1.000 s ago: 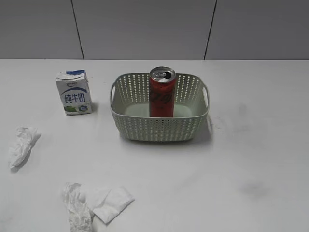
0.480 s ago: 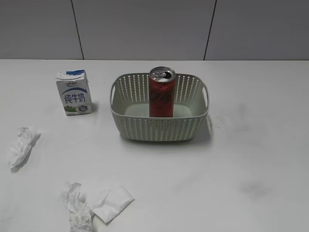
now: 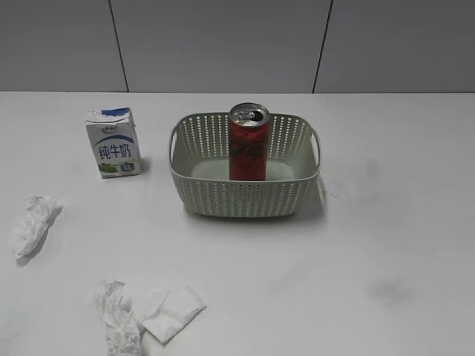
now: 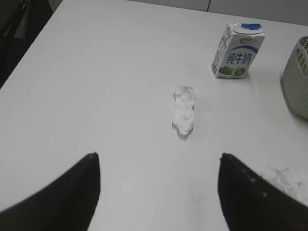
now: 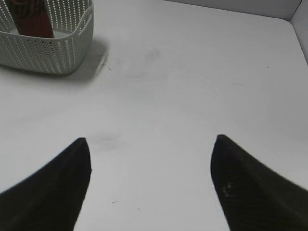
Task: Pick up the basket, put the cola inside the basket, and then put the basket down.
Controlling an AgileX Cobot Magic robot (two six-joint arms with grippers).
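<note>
Basket (image 3: 245, 194) sits flat on the tabletop (image 3: 386, 245) toward the far middle, with the cola (image 3: 249, 144) standing upright inside it, so you appear to be at the end of the task. Both arms are drawn well clear: the left gripper (image 4: 159, 192) and the right gripper (image 5: 150, 185) each hang with fingers spread apart and holding nothing. A milk carton (image 3: 113, 142) stands left of the basket. Your next move likely needs no grasp, only parking the arms.
</note>
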